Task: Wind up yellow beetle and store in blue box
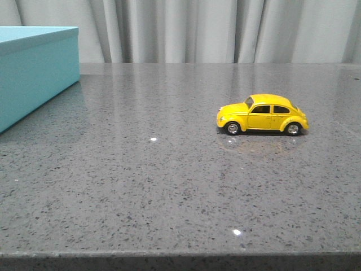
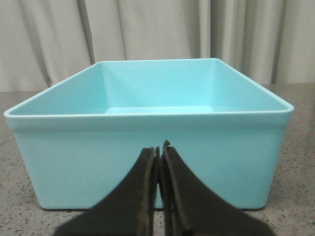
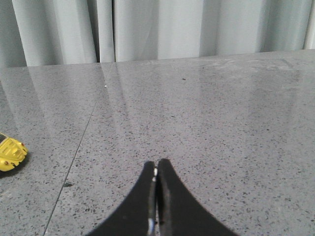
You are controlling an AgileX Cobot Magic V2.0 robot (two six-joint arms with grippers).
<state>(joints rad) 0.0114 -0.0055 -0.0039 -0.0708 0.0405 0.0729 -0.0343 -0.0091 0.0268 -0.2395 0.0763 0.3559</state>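
The yellow beetle (image 1: 263, 114) stands on its wheels on the grey speckled table, right of centre in the front view, nose to the left. A corner of it shows at the edge of the right wrist view (image 3: 11, 154). The blue box (image 1: 35, 70) sits at the far left of the table. The left wrist view looks into its empty inside from just in front of its near wall (image 2: 147, 157). My left gripper (image 2: 159, 150) is shut and empty, close to that wall. My right gripper (image 3: 156, 166) is shut and empty above bare table, apart from the car. Neither arm shows in the front view.
The grey speckled table (image 1: 141, 186) ends in a front edge at the bottom of the front view. Pale grey curtains (image 1: 214, 31) hang behind the table's far edge.
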